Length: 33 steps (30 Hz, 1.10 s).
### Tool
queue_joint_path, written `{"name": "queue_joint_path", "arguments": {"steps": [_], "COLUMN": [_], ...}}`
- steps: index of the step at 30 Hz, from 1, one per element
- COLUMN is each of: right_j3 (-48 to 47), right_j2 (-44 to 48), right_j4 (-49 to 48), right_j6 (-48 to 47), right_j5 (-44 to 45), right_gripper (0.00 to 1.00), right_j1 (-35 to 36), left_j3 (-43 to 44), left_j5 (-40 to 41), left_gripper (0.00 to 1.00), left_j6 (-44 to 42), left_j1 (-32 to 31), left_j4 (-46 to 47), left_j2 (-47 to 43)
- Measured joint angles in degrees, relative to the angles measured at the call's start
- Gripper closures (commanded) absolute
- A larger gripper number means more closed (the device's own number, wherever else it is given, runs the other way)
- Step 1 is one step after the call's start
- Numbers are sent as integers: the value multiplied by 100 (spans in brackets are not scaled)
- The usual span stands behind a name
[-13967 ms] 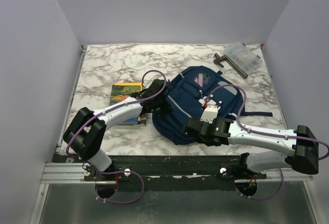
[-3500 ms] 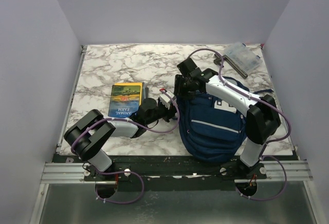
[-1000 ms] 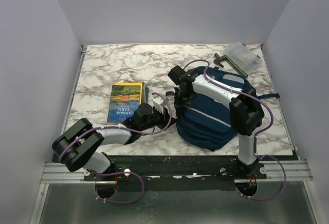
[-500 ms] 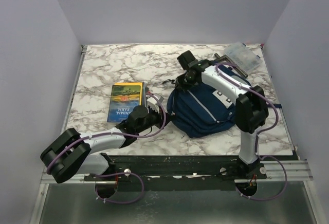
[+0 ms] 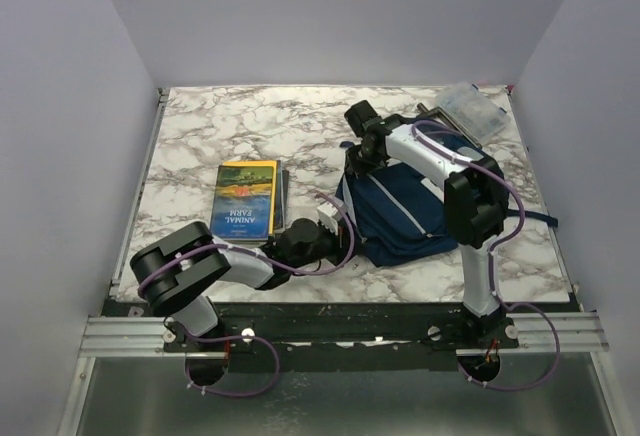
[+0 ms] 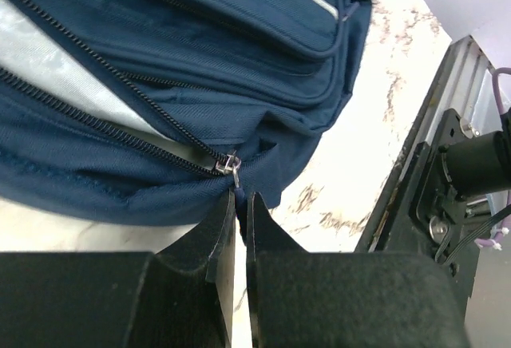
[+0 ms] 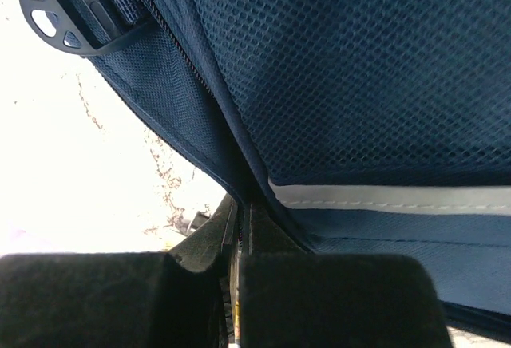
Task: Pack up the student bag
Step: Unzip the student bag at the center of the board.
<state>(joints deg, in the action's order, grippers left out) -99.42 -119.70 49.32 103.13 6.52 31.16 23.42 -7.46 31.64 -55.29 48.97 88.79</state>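
Note:
The student bag (image 5: 410,206), navy with grey stripes, lies right of the table's middle. My left gripper (image 5: 336,235) is at its near-left edge. In the left wrist view that gripper (image 6: 239,198) is shut on the blue zipper pull, just below the metal slider (image 6: 227,162). Left of the slider the zip stands apart and shows pale lining (image 6: 48,77). My right gripper (image 5: 358,154) is at the bag's far-left edge. In the right wrist view it (image 7: 239,206) is shut on a fold of the bag's fabric edge, under mesh (image 7: 359,69) and a grey stripe (image 7: 383,196).
A yellow and blue book (image 5: 245,199) lies left of the bag, close to the left arm. At the back right corner are a clear plastic box (image 5: 472,106) and a dark bar (image 5: 430,113). The metal rail (image 6: 435,148) runs along the table's near edge.
The bag has been pulled and turned, and now lies further back and right. My left gripper has moved nearer and to the right with the zipper pull. My right gripper now holds the bag's far-left edge.

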Motion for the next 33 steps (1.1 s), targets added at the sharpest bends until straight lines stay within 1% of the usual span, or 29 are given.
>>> {"name": "queue_joint_path", "arguments": {"steps": [3,5,8,9,11,13,15,18,20,22,26,28,30,33], "right_j3": [-313,-789,-1316,-1421,-1480,-1388,-866,448,1180,1593,2085,2369,2702,3080], "right_j2": [-125,-323,-514,-531,-525,-481,-247,560,1263,1899,3115,3508,3665,3550], "right_j4": [348,713,979,1045,1051,887,339,-553,-820,-837,-680,-426,-136,240], "right_j6": [15,-7,-109,-179,-444,-826,-1423,-2798,-3816,-4728,-6415,-7012,-7449,-7844], "right_j5": [17,55,144,177,225,262,297,295,310,302,299,319,415,426], "right_gripper": [100,99,99,96,74,60,45,30,25,18,14,13,13,14], "right_j1": [-4,-15,-20,-22,-24,-33,-57,-125,-131,-153,-96,61,402,1075], "left_j3": [284,356,367,380,389,361,258,105,76,76,72,52,-13,-188], "left_j5": [72,240,496,553,621,616,531,262,61,-133,-442,-557,-699,-807], "left_gripper": [100,100,100,100,100,100,100,100,100,100,100,100,100,100], "left_j6": [-101,-170,-262,-264,-243,-170,-81,55,142,205,297,339,396,431], "left_j1": [-229,-334,-437,-448,-450,-450,-450,-450,-446,-428,-356,-293,-199,-76], "left_j4": [175,295,413,424,485,531,623,632,643,671,719,758,802,866], "left_j2": [293,350,352,354,367,369,367,365,361,356,356,356,341,221]}}
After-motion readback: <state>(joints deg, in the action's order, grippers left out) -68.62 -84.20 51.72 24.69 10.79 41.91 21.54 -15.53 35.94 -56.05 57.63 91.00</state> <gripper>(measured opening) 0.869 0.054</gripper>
